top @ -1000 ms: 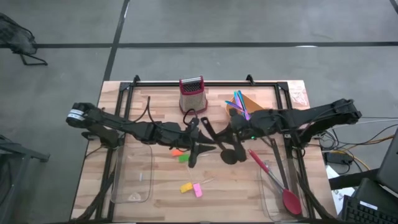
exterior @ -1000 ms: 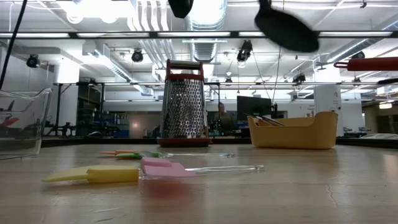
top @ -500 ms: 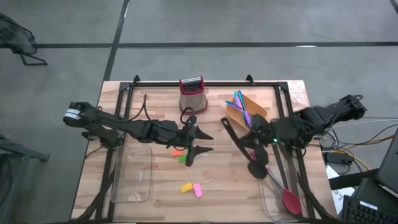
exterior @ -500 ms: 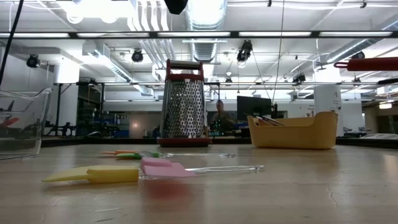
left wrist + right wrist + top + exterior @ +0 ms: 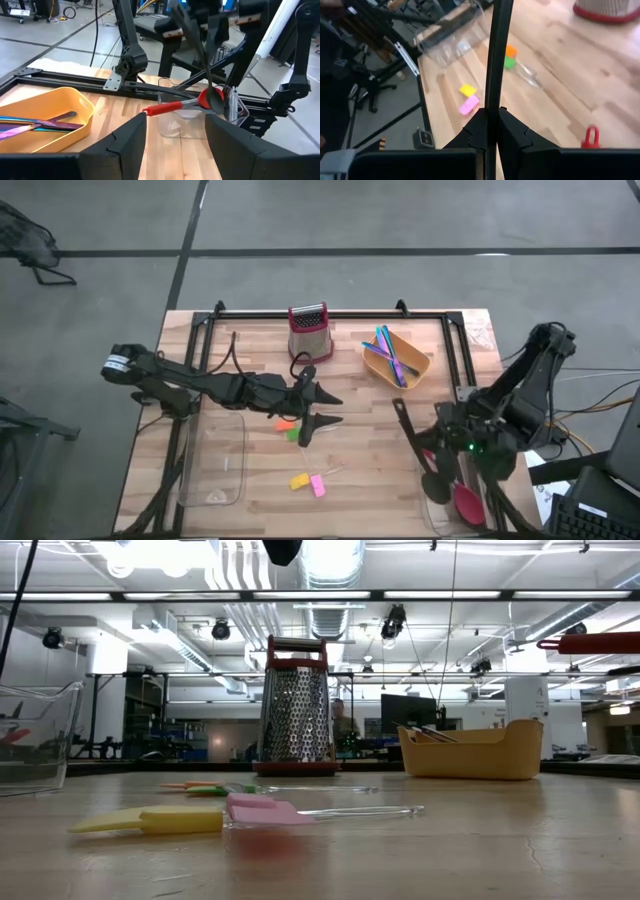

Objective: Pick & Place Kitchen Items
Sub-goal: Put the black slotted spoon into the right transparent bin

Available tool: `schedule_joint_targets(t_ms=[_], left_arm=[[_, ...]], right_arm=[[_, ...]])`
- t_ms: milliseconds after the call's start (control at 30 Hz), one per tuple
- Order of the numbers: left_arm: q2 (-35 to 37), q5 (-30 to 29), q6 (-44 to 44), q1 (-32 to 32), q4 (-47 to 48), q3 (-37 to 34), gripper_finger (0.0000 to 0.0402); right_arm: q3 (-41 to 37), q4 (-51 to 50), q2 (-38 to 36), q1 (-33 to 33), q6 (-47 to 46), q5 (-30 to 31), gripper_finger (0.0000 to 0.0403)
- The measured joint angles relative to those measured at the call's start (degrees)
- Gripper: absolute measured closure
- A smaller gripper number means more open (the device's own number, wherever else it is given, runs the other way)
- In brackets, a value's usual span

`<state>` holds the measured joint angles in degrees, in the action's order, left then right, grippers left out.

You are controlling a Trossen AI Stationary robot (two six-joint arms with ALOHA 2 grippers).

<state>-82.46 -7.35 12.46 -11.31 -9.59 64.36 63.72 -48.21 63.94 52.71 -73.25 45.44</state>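
- Over worktop [image 5: 340, 480] ctr: left claw [image 5: 318, 408] w/ fingers half open, nothing held; orange pc [image 5: 285, 423] and green pc [image 5: 294, 435] lie just beside it.
- Right claw [image 5: 440, 448] at right edge, clamped tight on handle of long black spoon [image 5: 418, 455]; spoon bowl hangs above clear bin, next to red-headed spoon [image 5: 466, 501].
- Yellow pc [image 5: 298, 480] + pink pc [image 5: 318, 486] touching, near front edge.
- Blue/purple/green sticks [image 5: 390, 352] sit in orange tray [image 5: 418, 366], beside red grater [image 5: 309, 332].
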Motion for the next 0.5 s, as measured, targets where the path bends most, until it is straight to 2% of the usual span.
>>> schedule_joint_targets(t_ms=[100, 367, 500], left_arm=[[0.0, 0.0, 0.8, 0.0, 0.5, 0.0, 0.0193], [0.0, 0.0, 1.9, -0.1, 1.8, 0.0, 0.0193], [0.0, 0.0, 2.5, -0.1, 1.7, 0.0, 0.0193]], right_arm=[[-3.3, 0.0, 0.0, 3.1, -4.9, 1.7, 0.0387], [-11.7, 0.5, -0.1, 8.3, -14.3, 1.0, 0.0387], [-14.1, 0.8, -0.1, 9.3, -17.7, 0.5, 0.0367]])
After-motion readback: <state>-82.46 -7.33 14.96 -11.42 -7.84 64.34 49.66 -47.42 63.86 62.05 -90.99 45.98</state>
